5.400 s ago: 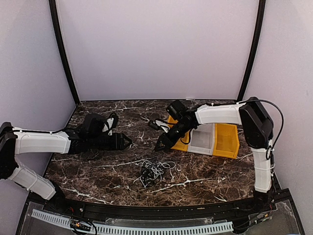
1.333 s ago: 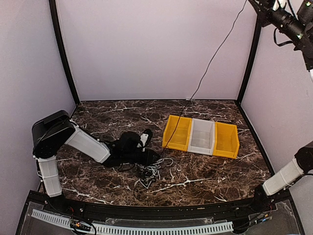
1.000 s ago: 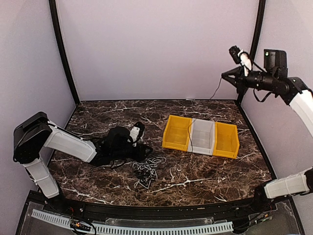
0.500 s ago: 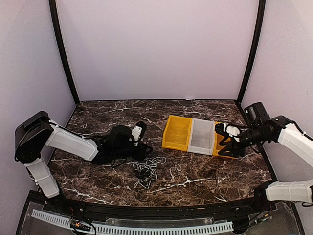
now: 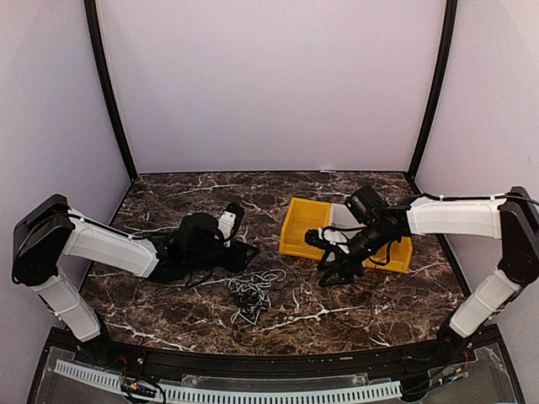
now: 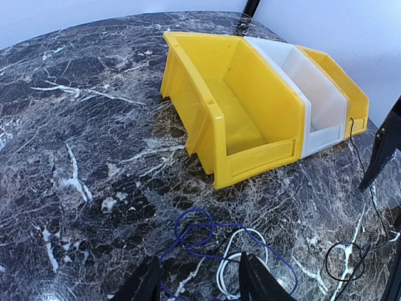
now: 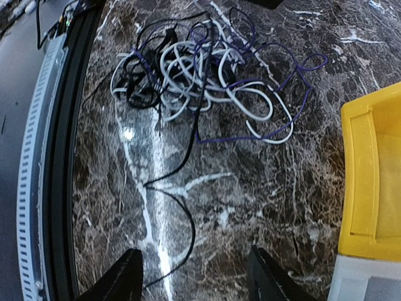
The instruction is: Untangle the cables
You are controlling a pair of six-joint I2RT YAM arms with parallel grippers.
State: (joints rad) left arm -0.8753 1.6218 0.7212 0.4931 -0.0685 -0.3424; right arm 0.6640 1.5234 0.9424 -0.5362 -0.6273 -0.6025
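The cables [image 5: 253,295] lie in one tangled pile of black, white, grey and purple cords on the marble table [image 5: 168,194], front centre. In the right wrist view the tangle [image 7: 188,69] lies ahead, with a black cord [image 7: 182,219] trailing out between the fingers. My left gripper [image 5: 248,254] is open and empty, low at the pile's left; a purple loop [image 6: 194,229] and a white loop [image 6: 235,263] lie in front of my left gripper [image 6: 200,288]. My right gripper [image 5: 330,273], seen from its own wrist camera [image 7: 195,282], is open and empty, right of the pile.
Three bins stand in a row behind the pile: yellow [image 5: 305,227], white [image 5: 347,223], yellow [image 5: 397,246]. They also show in the left wrist view [image 6: 238,106]. A yellow bin corner [image 7: 373,175] is at the right gripper's right. The table's front rail [image 7: 37,188] is close.
My right arm has come down from high at the back right, past the right yellow bin, to low beside the pile. The left arm has moved a short way.
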